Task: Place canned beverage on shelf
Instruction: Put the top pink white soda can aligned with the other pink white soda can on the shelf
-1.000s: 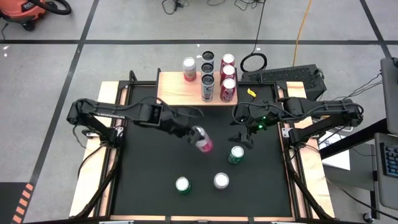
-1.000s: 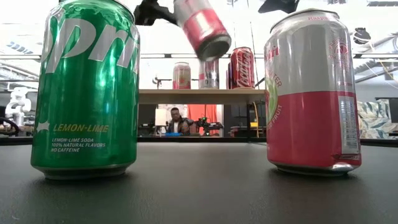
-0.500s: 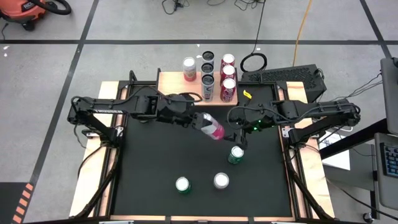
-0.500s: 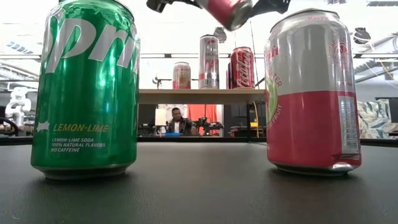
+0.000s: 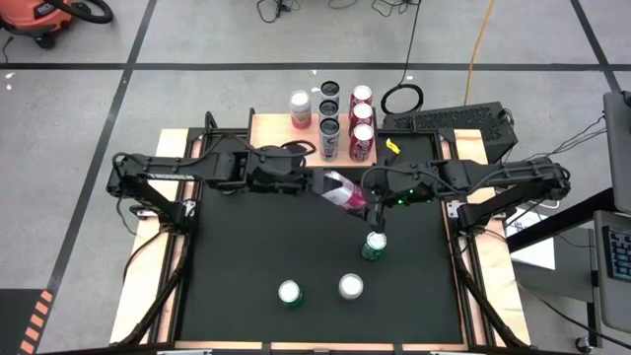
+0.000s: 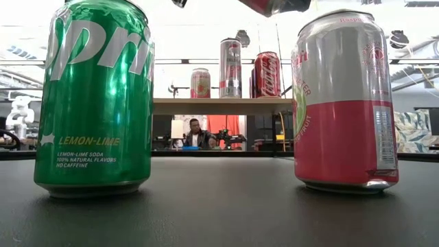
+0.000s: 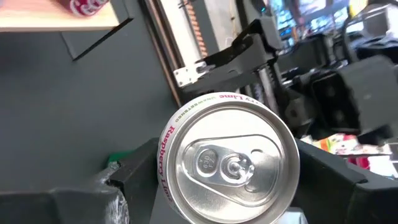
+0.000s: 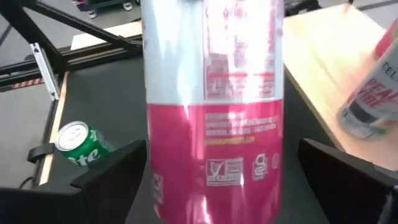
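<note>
A silver and pink can (image 5: pixel 342 192) hangs nearly level above the table's middle, with my left gripper (image 5: pixel 320 184) shut on it. Its pink bottom end (image 8: pixel 214 162) points toward my right gripper (image 5: pixel 373 205). That gripper is open, with its fingers (image 8: pixel 112 168) standing on either side of the pink end, apart from it. The wooden shelf (image 5: pixel 281 143) stands at the far edge and carries several upright cans (image 5: pixel 330 123). In the low view the held can (image 6: pixel 271 5) shows only at the top edge. My left gripper pinches the can's wall near its top end (image 7: pixel 166 180) between its two fingers (image 7: pixel 134 180). The fingers come from the table's left, slanting a little down, and lie along the can. The can's lid faces the wrist. The can is lifted clear, tilted nearly level.
Two green cans (image 5: pixel 373 245) (image 5: pixel 289 294) and a silver and pink can (image 5: pixel 350 286) stand upright on the black table, toward its near edge. In the low view a green can (image 6: pixel 96 96) and a pink can (image 6: pixel 343 103) fill the foreground. The shelf's left end is bare wood.
My left gripper has risen and gone toward the table's right and far edge with the can. It has rolled, and the can has tipped from a downward slant to nearly level. The can's bottom end now lies between my right gripper's fingers.
</note>
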Controlling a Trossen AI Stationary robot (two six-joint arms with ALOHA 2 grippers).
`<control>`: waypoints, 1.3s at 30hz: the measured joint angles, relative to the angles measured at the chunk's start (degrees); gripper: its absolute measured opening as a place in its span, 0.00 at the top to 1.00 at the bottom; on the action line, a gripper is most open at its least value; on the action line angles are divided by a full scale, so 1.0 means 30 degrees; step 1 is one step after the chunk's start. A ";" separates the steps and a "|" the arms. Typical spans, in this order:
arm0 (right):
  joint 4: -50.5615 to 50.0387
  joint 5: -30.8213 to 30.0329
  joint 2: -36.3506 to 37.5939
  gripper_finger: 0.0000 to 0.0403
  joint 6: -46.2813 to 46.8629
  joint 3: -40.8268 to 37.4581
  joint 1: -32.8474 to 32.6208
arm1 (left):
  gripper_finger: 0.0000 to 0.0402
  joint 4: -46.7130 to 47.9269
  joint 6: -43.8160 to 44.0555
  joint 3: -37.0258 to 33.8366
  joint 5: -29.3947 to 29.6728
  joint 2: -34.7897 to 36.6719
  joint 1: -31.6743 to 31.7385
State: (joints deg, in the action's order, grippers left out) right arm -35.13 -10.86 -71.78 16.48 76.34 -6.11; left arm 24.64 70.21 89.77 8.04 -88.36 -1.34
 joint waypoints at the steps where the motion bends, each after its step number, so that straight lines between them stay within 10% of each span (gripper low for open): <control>1: 0.0091 0.0031 0.0004 0.01 -0.0212 0.0000 0.0000 | 0.27 -0.0160 0.0016 -0.0005 0.0114 0.0000 -0.0001; 30: 0.1384 -0.0371 -0.0506 0.03 -0.2923 0.0000 0.0294 | 0.27 -0.0544 0.0502 -0.0012 0.1170 0.0000 0.0000; 39: 0.1521 -0.0430 -0.0740 0.24 -0.2784 0.0000 0.0302 | 0.27 -0.0525 0.0495 -0.0019 0.1271 0.0000 -0.0019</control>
State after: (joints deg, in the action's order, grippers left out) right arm -30.57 -12.15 -74.00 8.13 76.34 -5.20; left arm 23.06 71.70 89.71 11.85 -88.36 -1.40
